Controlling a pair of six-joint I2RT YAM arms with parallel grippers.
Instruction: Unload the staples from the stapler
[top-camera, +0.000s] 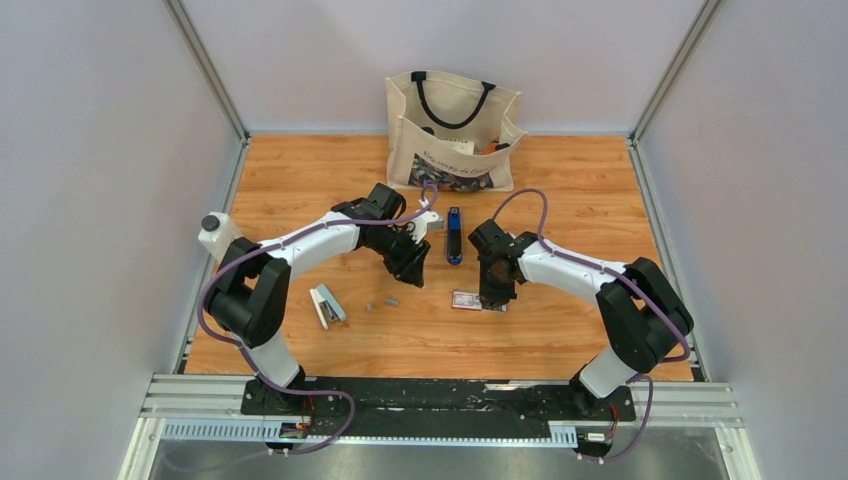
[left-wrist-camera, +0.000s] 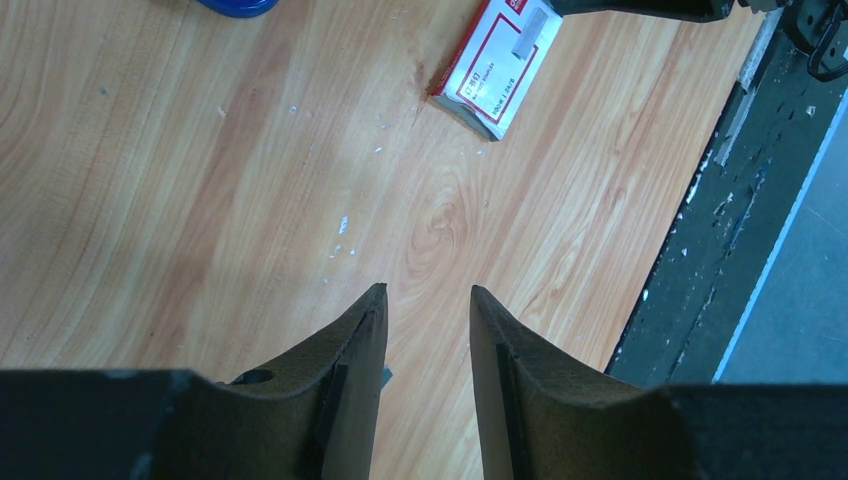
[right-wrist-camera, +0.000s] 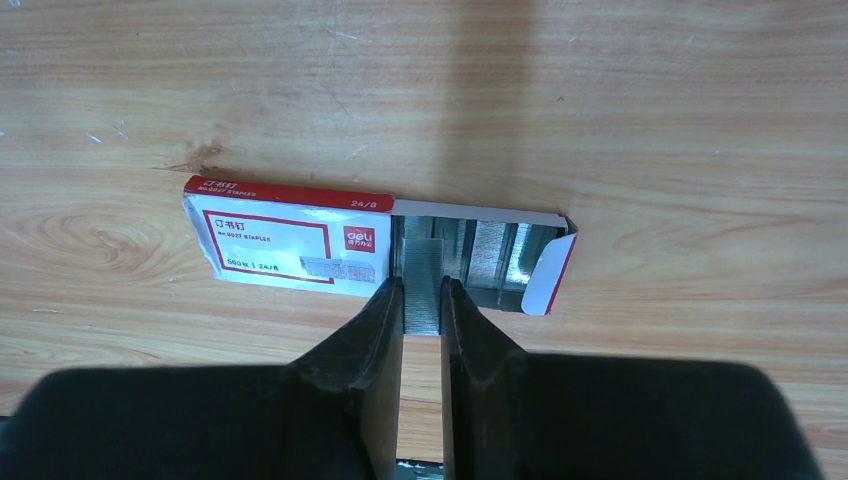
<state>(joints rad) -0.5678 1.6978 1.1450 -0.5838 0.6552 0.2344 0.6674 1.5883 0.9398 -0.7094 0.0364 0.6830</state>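
Bench (top-camera: 560, 330): one, wood grain, carrying everything.

Bag (top-camera: 452, 130): one cloth tote with dark handles, upright, well beyond both sets of jaws.

Left jaws (left-wrist-camera: 425, 295): about half open, nothing between the fingers but bare bench.

Right jaws (right-wrist-camera: 421, 282): nearly closed, pinched on one staple strip (right-wrist-camera: 421, 258), a finger against each long side. The strip lies over the open end of the box.

Blue stapler (top-camera: 454, 236): one, lying flat on the bench between the two sets of jaws and a little beyond them. Neither touches it.

Pale stapler (top-camera: 326, 305): one, smaller, white and teal. It sits left of the left jaws, nearer the arm bases, well apart.

Box (right-wrist-camera: 280, 240): one, flat, red and white, directly under the right jaws. Its flap is open and rows of grey staples show inside.

Loose staple bits (top-camera: 381, 302): two short grey pieces, close together on the bench just left of the left jaws, between them and the pale stapler.
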